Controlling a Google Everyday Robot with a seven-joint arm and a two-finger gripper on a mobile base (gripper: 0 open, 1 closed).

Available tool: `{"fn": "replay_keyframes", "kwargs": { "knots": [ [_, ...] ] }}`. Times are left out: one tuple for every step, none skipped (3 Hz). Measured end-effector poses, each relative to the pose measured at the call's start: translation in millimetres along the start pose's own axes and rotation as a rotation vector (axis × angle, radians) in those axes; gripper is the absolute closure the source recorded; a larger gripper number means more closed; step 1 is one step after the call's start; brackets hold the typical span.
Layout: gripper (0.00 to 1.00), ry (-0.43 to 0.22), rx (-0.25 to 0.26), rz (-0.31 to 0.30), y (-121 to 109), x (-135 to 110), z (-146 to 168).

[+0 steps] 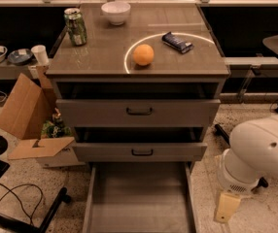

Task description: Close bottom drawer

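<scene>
The grey cabinet [139, 72] has three drawers. The bottom drawer [139, 198] is pulled far out toward me. Its long plain grey tray shows empty, and its front panel and handle are cut off below the picture's edge. The middle drawer [139, 152] and the top drawer [139, 111] stand slightly ajar, each with a dark handle. My white arm [263, 152] is low at the right of the cabinet. My gripper [226, 207] hangs as a cream piece just right of the tray's right wall, near the floor.
On the cabinet top are an orange [143, 54], a green can [75, 26], a white bowl [115, 12] and a blue snack bar [177, 41]. An open cardboard box [25, 108] stands left of the cabinet. Cables [12, 203] lie on the floor.
</scene>
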State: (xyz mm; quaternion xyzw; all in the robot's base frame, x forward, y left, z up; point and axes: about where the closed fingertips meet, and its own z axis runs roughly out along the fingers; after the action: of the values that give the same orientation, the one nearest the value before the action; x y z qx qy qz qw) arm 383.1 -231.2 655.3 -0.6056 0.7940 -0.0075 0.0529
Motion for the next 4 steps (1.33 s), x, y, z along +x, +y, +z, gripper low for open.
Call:
{"fn": "replay_keyframes", "kwargs": {
  "knots": [
    [0.06,0.004,-0.003,0.01,8.8,0.6,30.3],
    [0.0,0.004,-0.001,0.012,8.9,0.6,31.1],
    [0.0,0.078,0.061,-0.002,3.5,-1.2,26.1],
    [0.0,0.084,0.041,0.008,11.5,-1.4,78.5]
  ]
}}
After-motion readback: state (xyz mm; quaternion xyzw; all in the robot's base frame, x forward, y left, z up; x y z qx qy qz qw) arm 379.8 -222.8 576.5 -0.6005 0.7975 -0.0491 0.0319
